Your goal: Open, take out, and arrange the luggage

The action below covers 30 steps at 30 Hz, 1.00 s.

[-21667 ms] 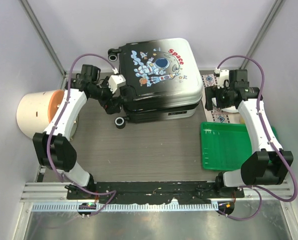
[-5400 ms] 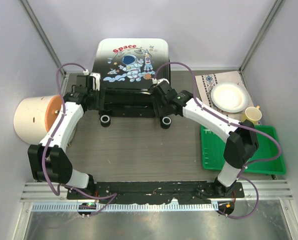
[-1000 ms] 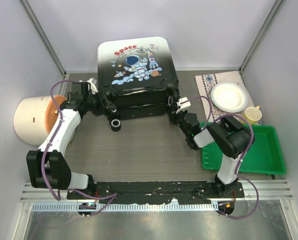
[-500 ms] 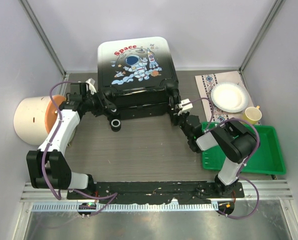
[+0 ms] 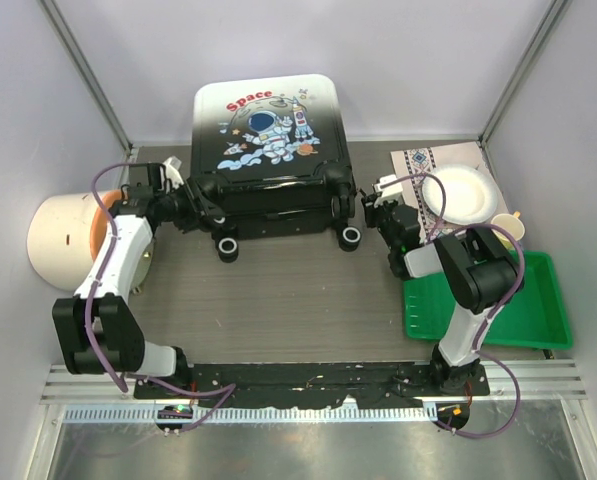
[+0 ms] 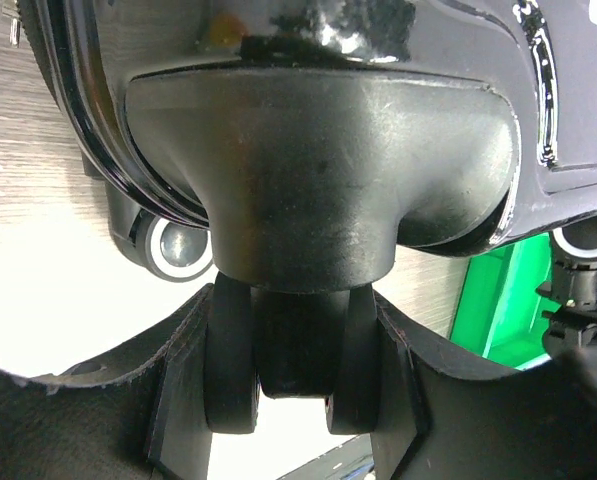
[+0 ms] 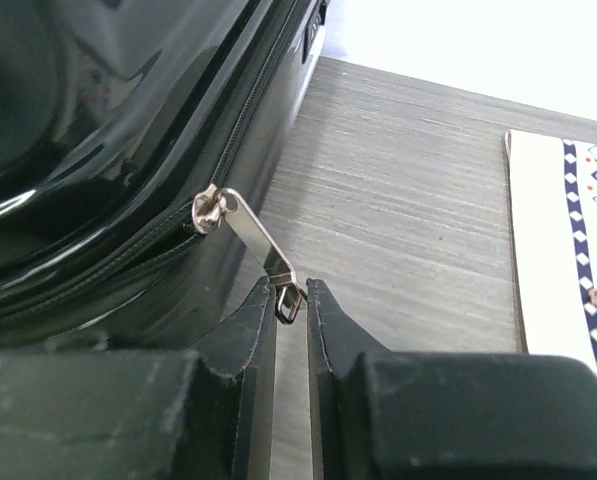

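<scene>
The luggage [image 5: 268, 140], white-to-black with an astronaut and red "Space" print, lies at the back centre with two wheels [image 5: 225, 250] facing me. My left gripper [image 5: 198, 207] is at its left front corner. In the left wrist view the gripper [image 6: 293, 375] is clamped round a black twin wheel [image 6: 232, 365] under the glossy shell [image 6: 308, 170]. My right gripper [image 5: 372, 212] is at the luggage's right side. In the right wrist view it [image 7: 291, 297] is shut on the end ring of the silver zipper pull [image 7: 250, 238], which stretches from the zipper line of the shell [image 7: 98, 130].
A cream bin with an orange lid [image 5: 66, 240] lies at the left. A green tray [image 5: 508, 300] sits at the right front. Behind it a patterned mat [image 5: 412, 163] carries a white plate [image 5: 458, 193], with a yellow cup [image 5: 506, 230] beside it.
My right gripper has moved right and back along the luggage's right side with the zipper pull in it. The luggage has turned slightly, and a second front wheel now shows.
</scene>
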Tool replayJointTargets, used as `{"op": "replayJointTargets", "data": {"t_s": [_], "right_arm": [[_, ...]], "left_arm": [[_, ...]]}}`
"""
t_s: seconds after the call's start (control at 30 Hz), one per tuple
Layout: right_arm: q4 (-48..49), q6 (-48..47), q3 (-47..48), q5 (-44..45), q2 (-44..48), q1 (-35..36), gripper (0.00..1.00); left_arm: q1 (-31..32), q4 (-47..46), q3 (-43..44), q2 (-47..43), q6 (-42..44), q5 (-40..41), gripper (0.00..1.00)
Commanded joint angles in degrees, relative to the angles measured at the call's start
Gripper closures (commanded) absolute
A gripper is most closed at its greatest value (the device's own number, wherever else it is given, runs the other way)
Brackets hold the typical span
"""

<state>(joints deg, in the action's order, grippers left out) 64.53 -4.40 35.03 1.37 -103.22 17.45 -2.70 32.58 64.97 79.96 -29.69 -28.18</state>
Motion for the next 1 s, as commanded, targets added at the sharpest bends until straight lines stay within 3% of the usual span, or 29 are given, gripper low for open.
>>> {"op": "replayJointTargets", "data": {"t_s": [0.0,0.23,0.3,0.43,0.5,0.53,0.63,0.73,0.8,0.97], "right_arm": [[6.0,-2.6,8.8,4.2,-2.4,-4.6,0.99],[7.4,-0.6,17.1,-11.3,-8.5,-5.0,0.99],[7.4,1.5,17.3,-16.8,-8.1,-4.6,0.99],[4.6,1.2,15.0,-20.7,-4.6,-1.6,0.99],[3.6,1.2,14.5,-21.2,-3.8,0.5,0.99],[3.1,1.4,14.1,-20.9,-3.4,1.0,0.99],[3.0,1.9,13.3,-20.2,-3.0,3.9,0.99],[3.1,2.6,12.9,-19.6,-2.5,6.8,0.99],[3.1,3.0,12.8,-19.2,-2.2,9.2,0.99],[4.0,4.4,12.5,-16.8,-2.0,15.4,0.99]], "left_arm": [[-5.7,2.8,3.7,4.0,5.3,11.8,1.0],[-8.4,3.1,11.8,11.0,11.3,14.0,1.0],[-10.0,3.5,16.5,12.8,13.6,10.0,1.0],[-10.0,8.0,23.4,10.7,24.8,-0.4,0.38],[-10.0,7.4,23.0,6.8,25.4,-2.7,0.29],[-9.8,8.5,23.4,3.9,25.3,-3.6,0.09],[-6.2,13.2,25.1,0.5,28.0,-2.4,0.06],[1.7,15.5,22.4,-3.8,27.8,1.2,0.05],[10.4,16.4,20.1,-5.0,25.9,3.9,0.06],[24.1,9.5,14.8,-5.3,19.3,11.0,0.07]]}}
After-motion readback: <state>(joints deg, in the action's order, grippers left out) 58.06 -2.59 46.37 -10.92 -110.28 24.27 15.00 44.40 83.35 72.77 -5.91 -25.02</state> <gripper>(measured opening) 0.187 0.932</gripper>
